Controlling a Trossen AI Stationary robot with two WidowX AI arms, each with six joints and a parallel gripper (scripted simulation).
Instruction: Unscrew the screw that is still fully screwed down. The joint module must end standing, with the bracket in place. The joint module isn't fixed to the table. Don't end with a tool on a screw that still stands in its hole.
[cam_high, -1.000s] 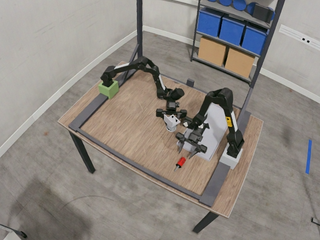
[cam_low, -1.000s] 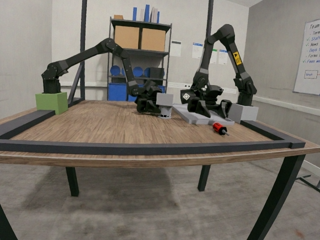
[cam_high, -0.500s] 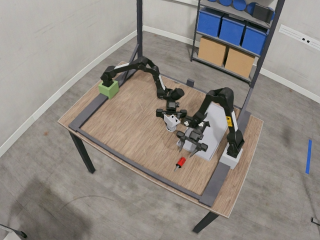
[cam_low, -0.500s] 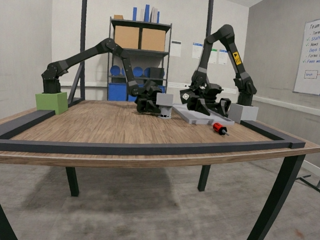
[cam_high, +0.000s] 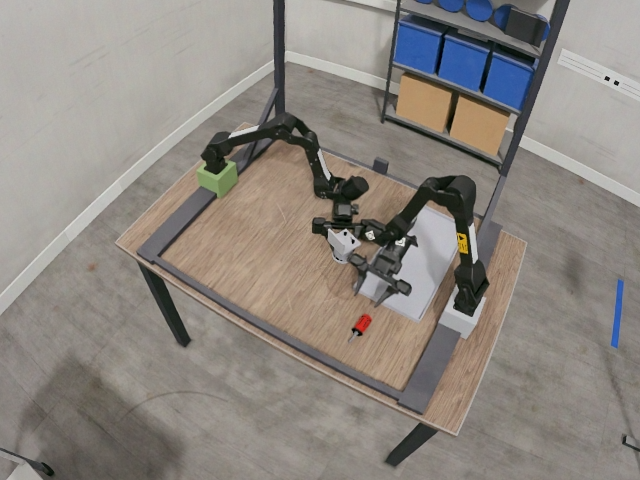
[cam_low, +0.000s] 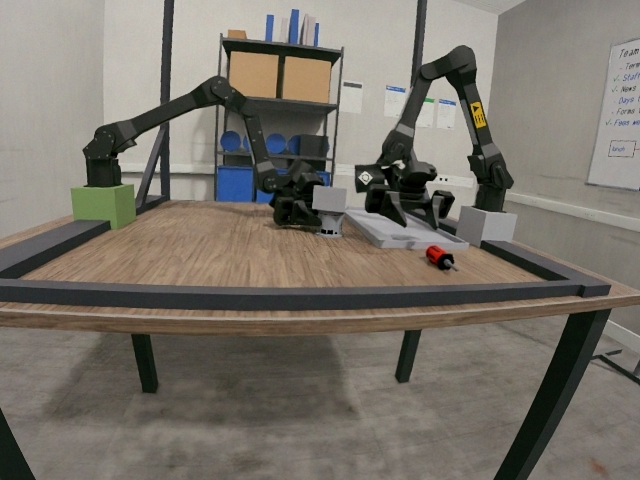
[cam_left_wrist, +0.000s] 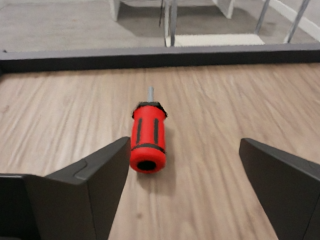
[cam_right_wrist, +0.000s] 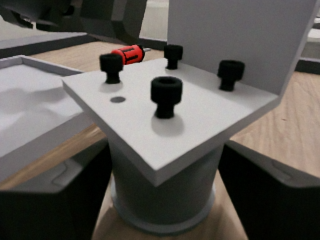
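Observation:
The grey joint module (cam_high: 340, 256) (cam_low: 330, 225) (cam_right_wrist: 160, 195) stands upright with the light grey bracket (cam_high: 339, 240) (cam_low: 329, 199) (cam_right_wrist: 240, 30) on top. Several black screws stand in the bracket's plate with shanks showing, the nearest screw (cam_right_wrist: 166, 95) looking largest; which is deepest I cannot tell. A dark hole (cam_right_wrist: 118, 99) has no screw. My right gripper (cam_right_wrist: 164, 143) is shut on the module's body below the plate. The red screwdriver (cam_high: 362, 323) (cam_low: 436, 255) (cam_left_wrist: 148, 127) (cam_right_wrist: 129, 54) lies on the table. My left gripper (cam_high: 367, 296) (cam_low: 419, 226) (cam_left_wrist: 185, 144) is open above and behind its handle, holding nothing.
A grey tray (cam_high: 434, 258) (cam_low: 392, 240) (cam_right_wrist: 30, 115) lies beside the module, partly under my left arm. A dark frame rail (cam_high: 279, 333) (cam_low: 258, 297) (cam_left_wrist: 100, 61) runs along the front edge, beyond the screwdriver's tip. My two arms come close together beside the module.

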